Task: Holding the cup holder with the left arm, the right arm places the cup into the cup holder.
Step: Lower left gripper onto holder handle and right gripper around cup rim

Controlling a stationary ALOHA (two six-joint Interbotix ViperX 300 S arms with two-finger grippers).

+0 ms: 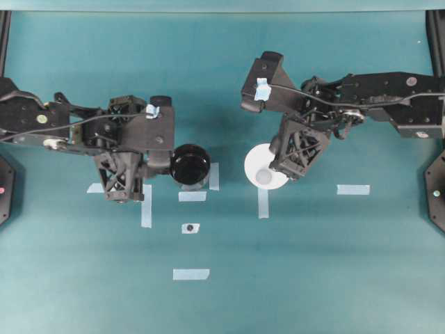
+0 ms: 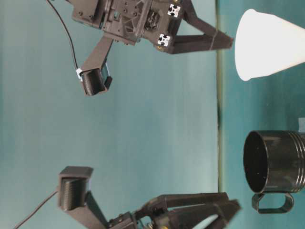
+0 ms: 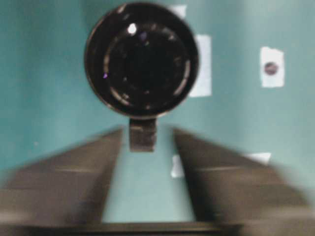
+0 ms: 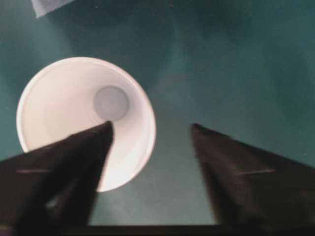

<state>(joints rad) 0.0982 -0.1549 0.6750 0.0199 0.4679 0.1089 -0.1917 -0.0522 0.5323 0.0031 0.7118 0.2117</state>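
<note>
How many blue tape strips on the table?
8 visible: six around the black holder, one below the white cup, one right of it. The arms may hide more.

We find no legible text, brand, number or label in any view. The only sign-like marks are two small black-and-white square markers (image 2: pixel 169 24) on the arm at the top of the table-level view; their pattern cannot be read.
</note>
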